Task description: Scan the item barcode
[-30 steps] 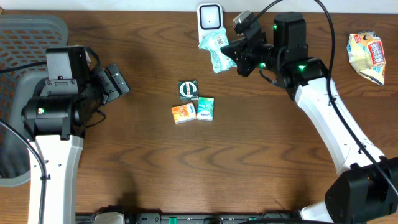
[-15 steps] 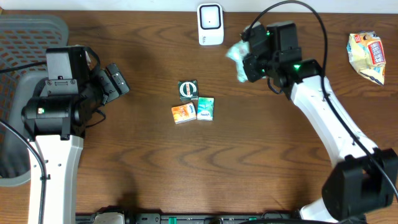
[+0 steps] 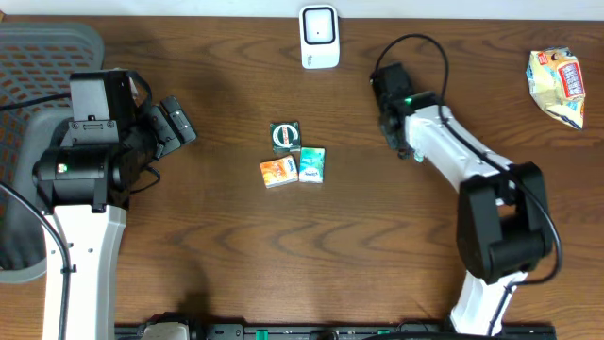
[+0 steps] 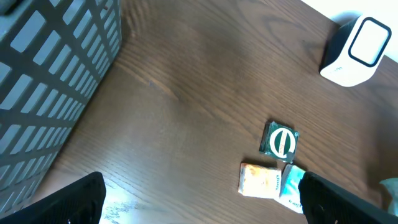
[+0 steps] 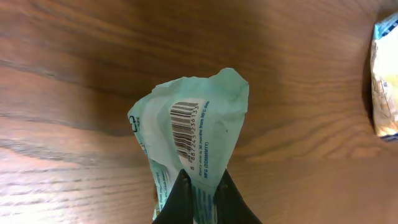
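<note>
A dark wooden table (image 3: 226,246) is seen from above, with a robot arm at each side. The right gripper (image 5: 200,182) is pinched tight on the lower end of a crumpled mint-green packet (image 5: 186,118), its two dark fingers (image 5: 181,202) meeting over the plastic. The packet stands up from the fingers over bare wood. A white label with a black barcode (image 5: 185,129) and a line of digits faces the wrist camera. From overhead the packet itself is hidden under the right arm. That arm's wrist is folded in over the far half of the table, to the right of a small white scanner (image 3: 319,36). The scanner stands at the far edge, well apart from the wrist. A yellow and red snack bag (image 3: 557,85) lies near the far right corner. In the middle of the table three small boxes sit close together. One is a dark green box (image 3: 285,136) with a round white mark. Just in front of it an orange box (image 3: 278,172) and a teal box (image 3: 312,163) lie side by side, touching. The left gripper (image 3: 176,124) hangs over the left side of the table, pointing towards the boxes. Its fingers (image 4: 68,202) are spread wide with nothing between them. A grey mesh basket (image 3: 47,47) sits at the far left corner, beside the left arm.
</note>
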